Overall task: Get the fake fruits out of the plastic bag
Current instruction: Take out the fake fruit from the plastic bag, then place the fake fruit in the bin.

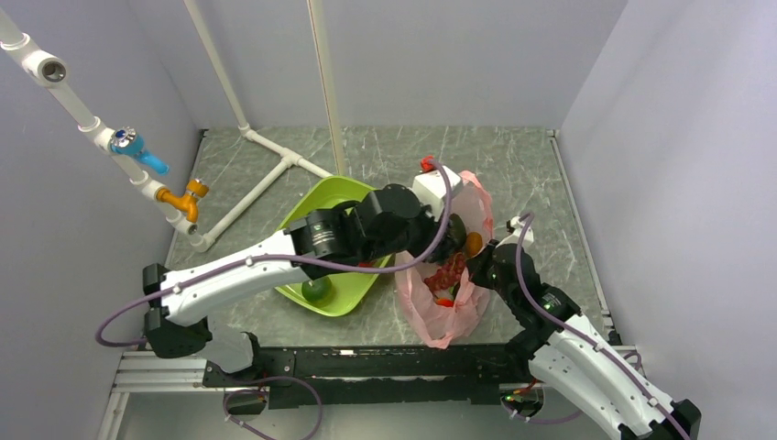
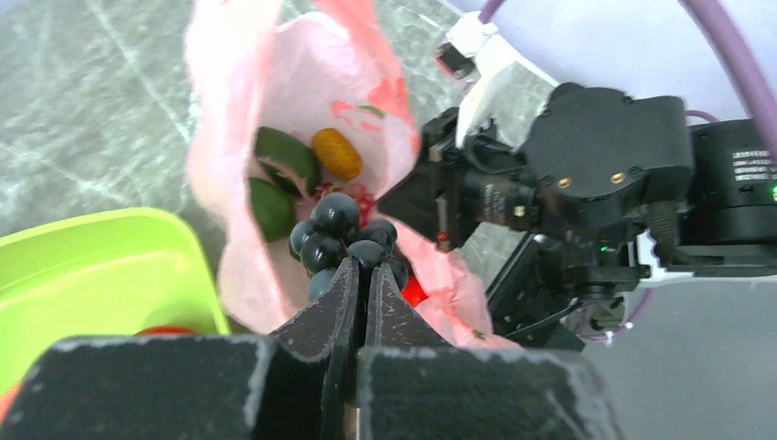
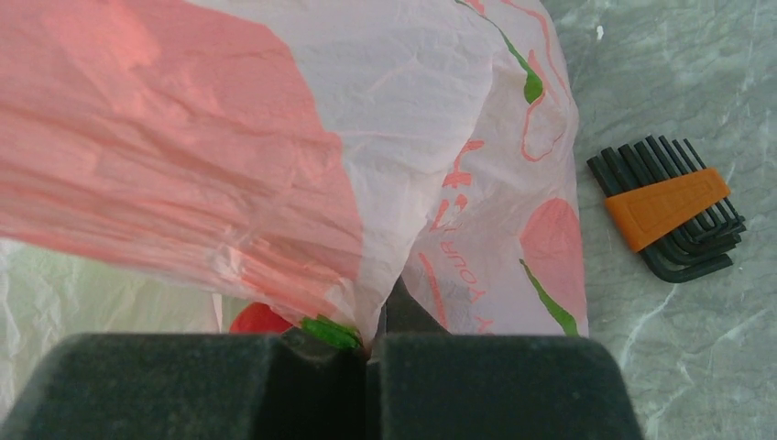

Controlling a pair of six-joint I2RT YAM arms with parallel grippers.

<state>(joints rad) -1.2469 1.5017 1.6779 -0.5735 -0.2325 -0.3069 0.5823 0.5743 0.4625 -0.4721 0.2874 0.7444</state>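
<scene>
Mostly you lose the bottom of the plastic bag (image 2: 293, 82): its pink film folds over the lower fruits, and from the right wrist it fills nearly the whole view, with only a red fruit (image 3: 259, 318) showing at its lower edge. From above, the left arm covers the bag's mouth and much of the green tray (image 1: 322, 197), where one green round fruit (image 1: 317, 290) lies near the front rim.

For you, the purple grape bunch (image 2: 335, 220) sits right at the tips of the left gripper (image 2: 359, 280), over the open bag. Deeper in lie two avocados (image 2: 286, 158), an orange peach (image 2: 336, 153) and a red grape bunch (image 1: 446, 272).

Your left claw is closed down to a thin slit and pinches the near end of the purple bunch; the exact grip spot is hidden behind the fingertips (image 2: 337, 286). Your right gripper (image 3: 368, 346) is pressed together on the bag's edge, film bunched between its fingers, at the side of the bag away from the tray. A hex key set (image 3: 669, 213) lies on the table just beside the bag.
</scene>
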